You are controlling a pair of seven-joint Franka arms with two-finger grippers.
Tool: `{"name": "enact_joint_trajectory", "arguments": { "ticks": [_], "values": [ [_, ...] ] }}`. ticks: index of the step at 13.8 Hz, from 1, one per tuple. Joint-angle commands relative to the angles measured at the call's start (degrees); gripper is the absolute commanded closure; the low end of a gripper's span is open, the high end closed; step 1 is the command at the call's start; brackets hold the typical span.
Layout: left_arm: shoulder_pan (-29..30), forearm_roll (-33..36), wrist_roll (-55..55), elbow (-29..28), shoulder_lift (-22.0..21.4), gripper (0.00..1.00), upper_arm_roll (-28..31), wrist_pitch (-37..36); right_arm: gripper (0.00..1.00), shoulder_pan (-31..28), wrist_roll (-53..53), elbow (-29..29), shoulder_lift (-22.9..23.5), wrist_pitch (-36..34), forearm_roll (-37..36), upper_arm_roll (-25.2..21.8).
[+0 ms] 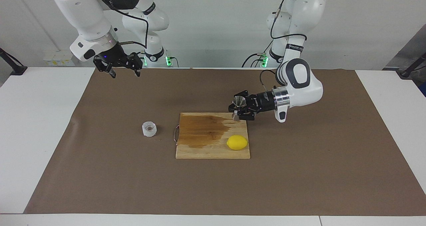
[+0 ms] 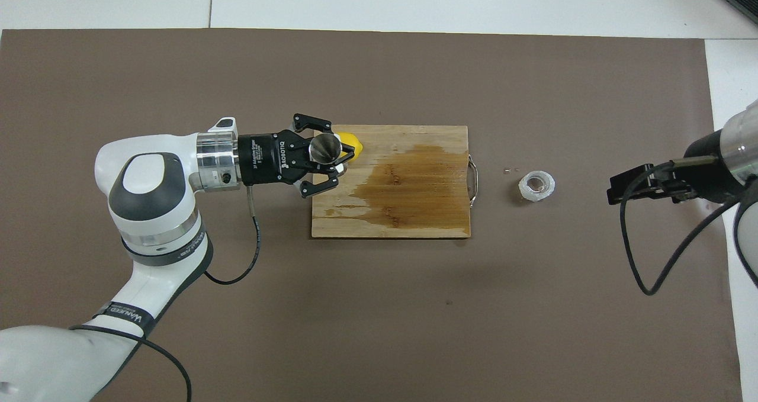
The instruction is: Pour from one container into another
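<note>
I carry the jigger (image 1: 238, 103) in my left pincer (image 1: 237, 110), which is clamped shut about its narrow waist. The jigger's long axis stands nearly upright, open cone up, and my pincer reaches in level from the side. I hang in the air over the chopping board's (image 1: 203, 149) corner toward the left arm's end of the bench, on the edge farther from the robots; in the overhead view I cover part of the lemon (image 1: 237, 142).

The relation that matters: the plastic cup (image 1: 149, 129) sits on the brown mat (image 1: 299, 179), just off the board's handle end. Taking the overhead view as a clock face, it lies at about three o'clock from my left pincer, with the stained board between us. I judge the jigger must cross the whole board to come beside the cup.

My right pincer (image 1: 122, 68) is spread wide and holds nothing. It waits high over the mat's edge at the right arm's end. The cup lies at about nine o'clock from it in that same view, much closer than to my left, so I judge that arm should lift the cup.
</note>
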Motion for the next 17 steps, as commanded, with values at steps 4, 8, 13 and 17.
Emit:
{"name": "enact_joint_trajectory", "arguments": {
  "ticks": [4, 8, 13, 17],
  "values": [
    [-5.31, -2.7, 0.0, 2.48, 4.05, 1.0, 0.45, 5.78, 0.0, -0.95, 0.53, 0.46, 0.13, -0.71, 1.18, 0.52],
    [-5.4, -3.5, 0.09, 3.09, 5.1, 1.0, 0.45, 6.49, 0.0, -0.95, 0.44, 0.46, 0.13, -0.71, 1.18, 0.52],
    [-5.13, -2.61, 4.1, 9.87, 13.63, 1.0, 0.19, 3.93, 0.0, -0.95, 0.44, 0.46, 0.13, -0.71, 1.18, 0.52],
    [-5.57, -3.05, 5.97, 9.78, 14.86, 1.0, -0.16, 5.52, 0.0, -0.95, 0.44, 0.46, 0.13, -0.71, 1.18, 0.52]
  ]
}}
